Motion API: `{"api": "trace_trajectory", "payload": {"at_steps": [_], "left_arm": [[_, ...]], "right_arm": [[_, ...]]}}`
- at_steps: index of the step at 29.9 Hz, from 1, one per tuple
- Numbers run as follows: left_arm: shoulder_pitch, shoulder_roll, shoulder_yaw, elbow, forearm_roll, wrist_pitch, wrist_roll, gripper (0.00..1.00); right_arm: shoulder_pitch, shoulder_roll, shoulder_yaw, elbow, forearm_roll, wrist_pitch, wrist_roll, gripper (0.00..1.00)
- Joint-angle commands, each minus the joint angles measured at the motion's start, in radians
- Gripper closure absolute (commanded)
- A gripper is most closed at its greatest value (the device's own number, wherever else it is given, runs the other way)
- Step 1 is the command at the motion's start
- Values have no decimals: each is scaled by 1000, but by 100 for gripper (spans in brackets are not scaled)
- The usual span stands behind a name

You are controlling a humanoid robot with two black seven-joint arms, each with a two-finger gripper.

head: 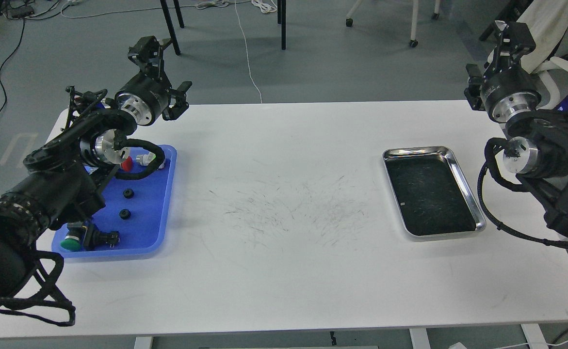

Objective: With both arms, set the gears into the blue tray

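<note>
White table (284, 252), scuffed mid-surface. Two gears (128, 193) (124, 213) already sit in the blue tray (160, 228), below and near-side of the left gripper (160, 65), whose fingers look spread, empty. Right gripper (509, 34): open, empty. Silver tray (463, 186) looks empty. Risk: left arm's cable snagging the push-button switches (73, 242) in the tray.

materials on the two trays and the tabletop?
Blue tray: looks like matte plastic, uniform colour, soft rounded rim. Silver tray: likely polished metal, bright reflective rim; dark scuffed bottom, material unclear. Table: smooth white top, probably laminate, grey scratch marks mid-surface.
</note>
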Motion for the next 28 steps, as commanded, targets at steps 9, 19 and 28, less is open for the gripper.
{"api": "trace_trajectory", "payload": {"at_steps": [9,19,28], "left_arm": [[1,10,0,-9,0,15,-3,1],[5,-4,-3,54,-9,27,-1,1],[5,5,-22,48,-22,-24,-3,1]], "right_arm": [[0,2,3,-3,-2,-3,0,3],[0,2,8,-1,-2,-11,-3,1],[0,-4,-2,6,-11,-4,-1,1]]}}
